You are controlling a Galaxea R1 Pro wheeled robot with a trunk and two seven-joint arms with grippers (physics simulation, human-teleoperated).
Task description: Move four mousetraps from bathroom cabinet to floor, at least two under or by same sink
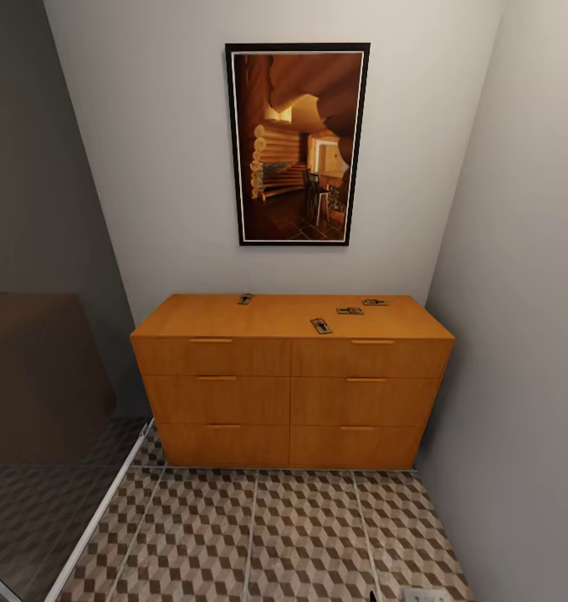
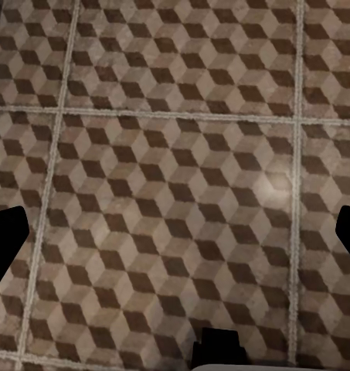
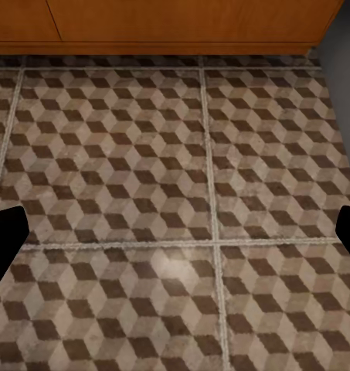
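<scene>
The orange-brown cabinet (image 1: 290,393) stands against the far wall with all its drawers shut. Several mousetraps lie on its top: one mousetrap (image 1: 245,298) at the back left, one (image 1: 321,326) nearest the front edge, and two more (image 1: 350,311) (image 1: 374,302) at the back right. The cube-patterned bathroom floor (image 1: 258,535) spreads in front of it. In the wrist views my left gripper (image 2: 175,239) and right gripper (image 3: 175,239) hang open over bare tiles with nothing between their fingers. The right wrist view also catches the cabinet's base (image 3: 175,23).
A framed picture (image 1: 298,144) hangs above the cabinet. A glass partition with a white floor rail (image 1: 99,518) runs along the left. A grey wall (image 1: 518,334) closes in tight on the cabinet's right side.
</scene>
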